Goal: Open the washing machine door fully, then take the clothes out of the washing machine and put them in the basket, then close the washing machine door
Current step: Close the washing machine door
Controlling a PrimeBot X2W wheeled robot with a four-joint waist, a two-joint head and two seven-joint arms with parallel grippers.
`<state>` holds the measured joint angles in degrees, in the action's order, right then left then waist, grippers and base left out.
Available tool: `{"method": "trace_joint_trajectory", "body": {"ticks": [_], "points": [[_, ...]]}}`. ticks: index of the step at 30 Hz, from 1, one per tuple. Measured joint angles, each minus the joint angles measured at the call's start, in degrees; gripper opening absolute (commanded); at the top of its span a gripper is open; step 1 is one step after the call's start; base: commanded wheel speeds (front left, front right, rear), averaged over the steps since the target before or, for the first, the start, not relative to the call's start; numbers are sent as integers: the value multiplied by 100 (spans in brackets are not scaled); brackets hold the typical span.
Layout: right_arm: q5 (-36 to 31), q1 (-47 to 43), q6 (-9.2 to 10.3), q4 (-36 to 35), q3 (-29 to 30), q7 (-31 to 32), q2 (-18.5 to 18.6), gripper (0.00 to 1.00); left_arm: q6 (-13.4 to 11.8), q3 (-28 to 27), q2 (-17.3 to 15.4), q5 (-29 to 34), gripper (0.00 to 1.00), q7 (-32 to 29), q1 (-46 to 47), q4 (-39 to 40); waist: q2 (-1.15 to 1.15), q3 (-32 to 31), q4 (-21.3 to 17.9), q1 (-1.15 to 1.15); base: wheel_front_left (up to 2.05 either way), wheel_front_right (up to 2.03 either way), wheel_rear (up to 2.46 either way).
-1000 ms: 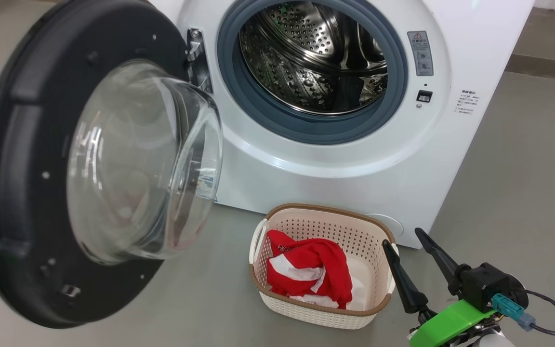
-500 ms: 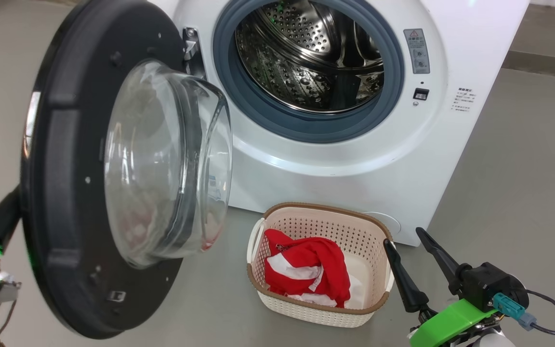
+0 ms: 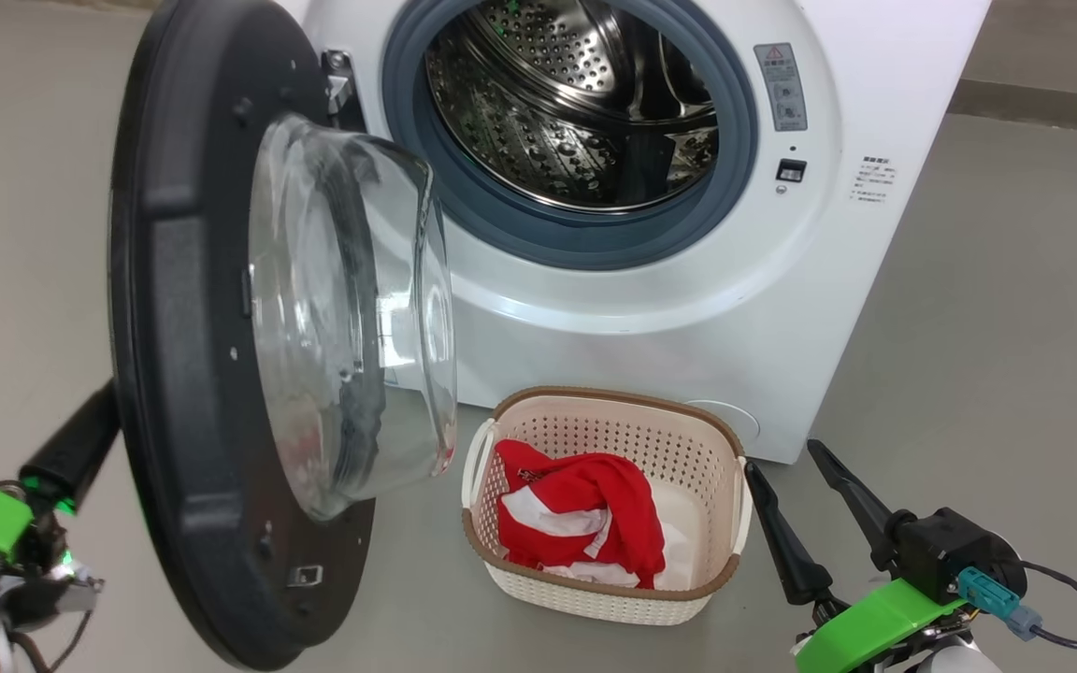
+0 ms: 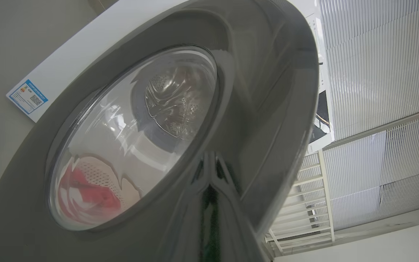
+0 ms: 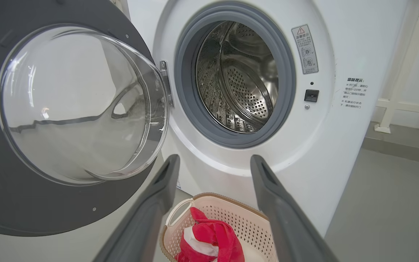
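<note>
A slatted wall (image 4: 376, 65) is seen from the left wrist. The clothes (image 3: 585, 514) are kept in the basket (image 3: 613, 397). The left end effector (image 4: 211, 185) is pressed together, the right end effector (image 3: 782, 458) spread.

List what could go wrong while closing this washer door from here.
1. The left gripper, jaws shut, bears on the glossy, curved outer face of the washing machine door; it could slide off mid-push.
2. The basket holding the clothes stands close in front of the washing machine; the door's lower edge might clip the basket's near handle as it swings.
</note>
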<state>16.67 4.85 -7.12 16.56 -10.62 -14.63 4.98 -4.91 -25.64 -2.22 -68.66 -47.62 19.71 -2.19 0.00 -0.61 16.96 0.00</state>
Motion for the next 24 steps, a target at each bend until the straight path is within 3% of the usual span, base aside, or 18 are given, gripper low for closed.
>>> {"method": "trace_joint_trajectory", "body": {"ticks": [13,24], "points": [[0,44,0,-21,53,0,2,100,-63,787,0,-677,0,495,-372,337,0,146,-285,0,0,0,0],[0,166,0,-24,62,0,8,100,-60,1152,-2,-865,0,748,-481,449,0,199,-543,0,0,0,0]]}}
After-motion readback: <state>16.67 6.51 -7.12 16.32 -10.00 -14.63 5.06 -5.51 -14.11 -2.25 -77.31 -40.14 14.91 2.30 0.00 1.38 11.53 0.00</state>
